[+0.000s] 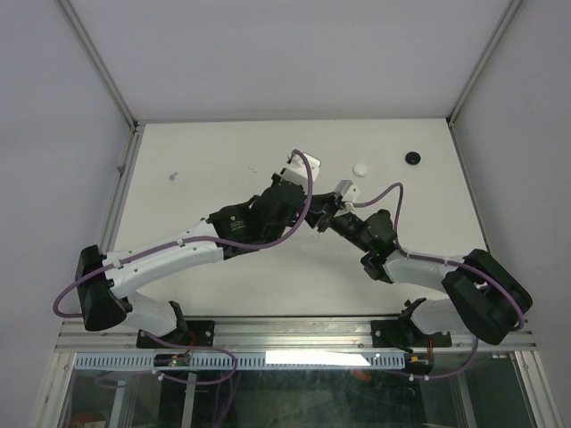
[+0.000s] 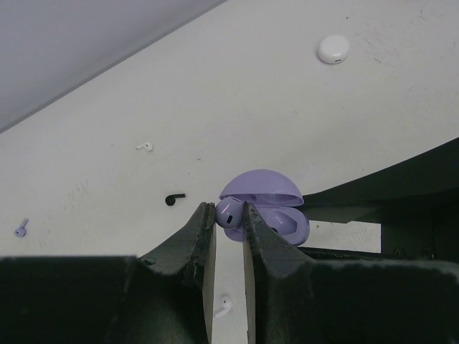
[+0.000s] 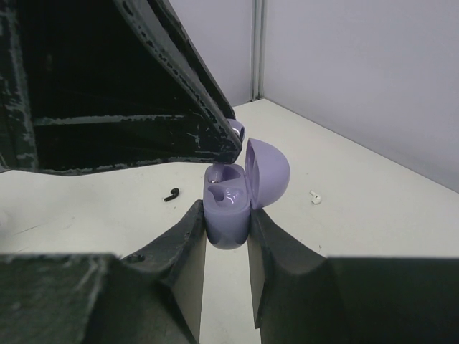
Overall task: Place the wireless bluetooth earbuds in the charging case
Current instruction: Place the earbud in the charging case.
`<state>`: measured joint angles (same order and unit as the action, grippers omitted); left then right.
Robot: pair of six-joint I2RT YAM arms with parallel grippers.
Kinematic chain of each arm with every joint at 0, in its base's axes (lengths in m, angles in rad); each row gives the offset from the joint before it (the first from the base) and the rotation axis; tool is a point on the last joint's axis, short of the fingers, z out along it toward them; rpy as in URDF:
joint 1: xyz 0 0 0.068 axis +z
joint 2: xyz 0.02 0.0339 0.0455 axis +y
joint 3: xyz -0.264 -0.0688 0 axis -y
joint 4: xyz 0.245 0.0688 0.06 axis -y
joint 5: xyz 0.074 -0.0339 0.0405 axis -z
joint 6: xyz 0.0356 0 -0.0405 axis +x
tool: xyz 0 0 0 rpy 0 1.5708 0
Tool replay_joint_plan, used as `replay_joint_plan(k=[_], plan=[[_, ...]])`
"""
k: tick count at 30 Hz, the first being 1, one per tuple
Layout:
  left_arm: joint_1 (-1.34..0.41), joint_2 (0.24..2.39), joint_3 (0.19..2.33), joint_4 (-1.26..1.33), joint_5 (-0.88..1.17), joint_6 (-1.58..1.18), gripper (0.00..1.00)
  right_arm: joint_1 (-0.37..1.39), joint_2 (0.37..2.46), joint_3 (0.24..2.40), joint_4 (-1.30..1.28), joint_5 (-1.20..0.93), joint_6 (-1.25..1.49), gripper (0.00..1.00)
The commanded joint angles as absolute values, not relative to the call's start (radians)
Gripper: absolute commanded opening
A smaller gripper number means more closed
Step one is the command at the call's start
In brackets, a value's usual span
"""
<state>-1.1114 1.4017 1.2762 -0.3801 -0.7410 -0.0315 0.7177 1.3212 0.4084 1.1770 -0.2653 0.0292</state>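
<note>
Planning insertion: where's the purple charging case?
Right wrist view, centre: the purple charging case, lid open, is clamped between the right fingers, below the left fingers.

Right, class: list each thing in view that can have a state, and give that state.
Purple clamshell charging case: lid open, gripped by right tool.
Small purple earbud: pinched in left tool, by the open case, not seated.
Round white case: closed, on table.
Black comma-shaped earbud: loose on table.
White earbud: loose on table.
Left tool: shut on earbud.
Right tool: shut on case.
</note>
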Motion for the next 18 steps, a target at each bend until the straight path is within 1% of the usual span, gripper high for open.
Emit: replay_joint_plan(k=[1, 7, 18], plan=[[-1.126, 1.396, 1.269, -0.33, -0.791, 0.008, 0.05, 0.723, 1.289, 0.41, 1.25, -0.26, 0.038, 0.0], [-1.145, 1.394, 1.264, -0.33, -0.79, 0.03, 0.05, 0.723, 1.287, 0.413, 1.251, -0.26, 0.044, 0.0], [-1.183, 1.382, 1.244, -0.327, -0.794, 0.026, 0.12, 0.723, 1.287, 0.421, 1.251, -0.25, 0.055, 0.0]])
